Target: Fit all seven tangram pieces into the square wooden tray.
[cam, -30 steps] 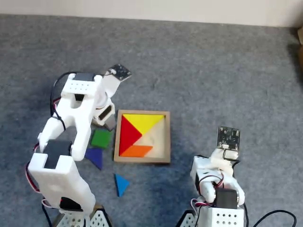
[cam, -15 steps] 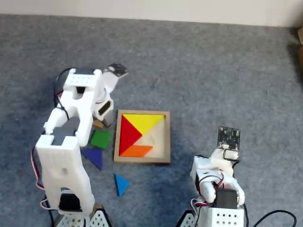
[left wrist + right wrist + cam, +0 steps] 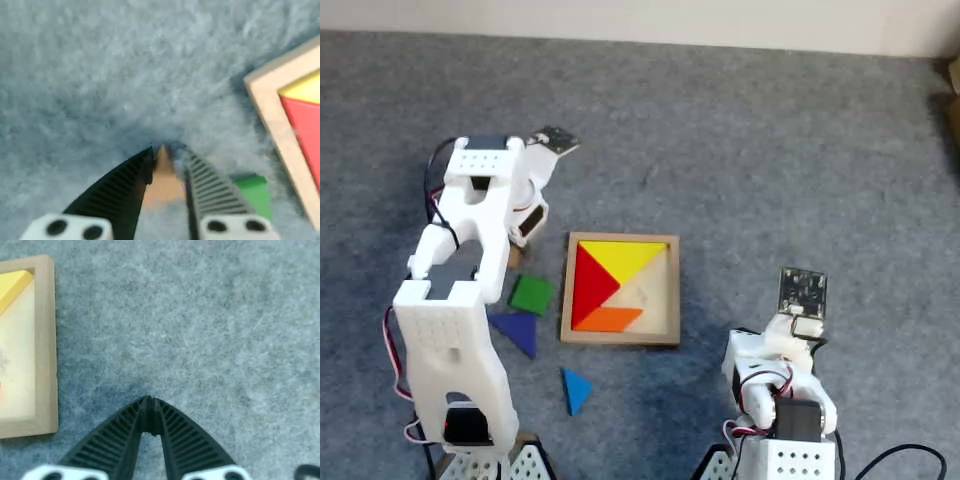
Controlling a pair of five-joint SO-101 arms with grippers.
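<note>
**Left claw [image 3: 166, 156] open around a tan piece [image 3: 162, 186], tray at lower right**

The square wooden tray [image 3: 619, 240] lay at frame centre in the high view, lower right of the left claw, whose arm was the nearer. A green piece [image 3: 532, 293] sat just left of it. The right claw [image 3: 149, 407], pinched together and empty, hung at lower right.

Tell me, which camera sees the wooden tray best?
The high view: it shows the whole tray, all four sides. The left wrist view catches just one corner, the right wrist view one side.
</note>
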